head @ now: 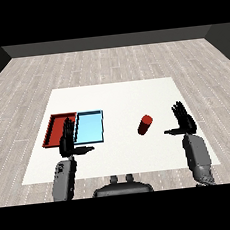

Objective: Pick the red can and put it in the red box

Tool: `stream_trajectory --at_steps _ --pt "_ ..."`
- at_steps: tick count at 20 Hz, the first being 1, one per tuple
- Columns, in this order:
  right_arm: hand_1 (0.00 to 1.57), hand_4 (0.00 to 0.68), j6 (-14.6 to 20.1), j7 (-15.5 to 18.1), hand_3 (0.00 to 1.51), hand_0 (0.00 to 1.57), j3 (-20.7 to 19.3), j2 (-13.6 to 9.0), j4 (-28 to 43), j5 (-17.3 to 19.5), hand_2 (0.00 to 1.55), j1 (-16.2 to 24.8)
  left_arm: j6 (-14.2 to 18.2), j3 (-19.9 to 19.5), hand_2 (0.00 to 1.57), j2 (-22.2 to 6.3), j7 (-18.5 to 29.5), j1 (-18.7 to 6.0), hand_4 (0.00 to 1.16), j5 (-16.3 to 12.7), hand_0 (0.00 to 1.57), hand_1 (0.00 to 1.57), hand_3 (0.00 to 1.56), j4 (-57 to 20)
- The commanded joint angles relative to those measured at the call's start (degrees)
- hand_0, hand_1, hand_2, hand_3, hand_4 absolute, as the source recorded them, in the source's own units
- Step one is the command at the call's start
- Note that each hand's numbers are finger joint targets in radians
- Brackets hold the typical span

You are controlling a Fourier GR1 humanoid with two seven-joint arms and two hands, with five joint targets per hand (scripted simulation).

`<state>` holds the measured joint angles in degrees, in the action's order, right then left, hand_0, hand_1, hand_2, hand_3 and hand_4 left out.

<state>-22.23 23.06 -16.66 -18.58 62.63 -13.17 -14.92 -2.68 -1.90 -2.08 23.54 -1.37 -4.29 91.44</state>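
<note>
Both robot hands hovered over the white bench (121, 156), each with fingers straight and spread and the thumb pointing toward the middle of the frame, holding nothing. At the lower left of the frame, the left robot hand (67, 142) sat atop its grey forearm, its fingers overlapping the inside of the red tray. At the right of the frame, the right robot hand (184, 122) was raised with its palm turned toward the centre.

Just right of centre, the red can (144, 124) stood on the bench, tilted slightly, near the right robot hand's thumb but apart from it, with bare bench between them.

On the left side of the bench, the red tray (55, 126) and the light blue tray (90, 127) lay side by side, touching, the red one farther left. The can was well apart from both trays, with the blue tray lying between it and the red one.
</note>
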Motion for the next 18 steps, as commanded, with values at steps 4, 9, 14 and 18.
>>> stream_trajectory --at_steps 4,9,14,18 --pt "0.00 0.000 1.14 -1.10 0.00 0.00 0.98 1.88 -5.25 0.01 0.00 -4.12 -2.74 -3.84 0.00 -2.37 1.88 -1.00 0.00 -3.33 0.00 0.00 0.00 -2.50" --pt "0.00 0.000 3.01 0.26 0.00 0.00 3.81 5.57 -7.93 2.18 0.00 -6.54 1.70 0.72 0.00 0.99 -0.85 -2.37 0.00 1.24 0.00 0.00 0.00 -0.79" --pt "0.00 0.000 1.12 6.98 0.00 0.00 3.52 4.68 -17.29 3.86 0.00 -7.93 -0.27 -1.39 0.00 -0.46 -1.02 -1.36 0.00 -1.40 0.00 0.00 0.00 0.42" --pt "0.00 0.000 2.26 4.28 0.00 0.00 4.46 7.33 -17.72 2.77 0.00 -9.30 -0.15 -1.38 0.00 -0.31 -4.15 -2.16 0.00 -2.50 0.00 0.00 0.00 1.45"
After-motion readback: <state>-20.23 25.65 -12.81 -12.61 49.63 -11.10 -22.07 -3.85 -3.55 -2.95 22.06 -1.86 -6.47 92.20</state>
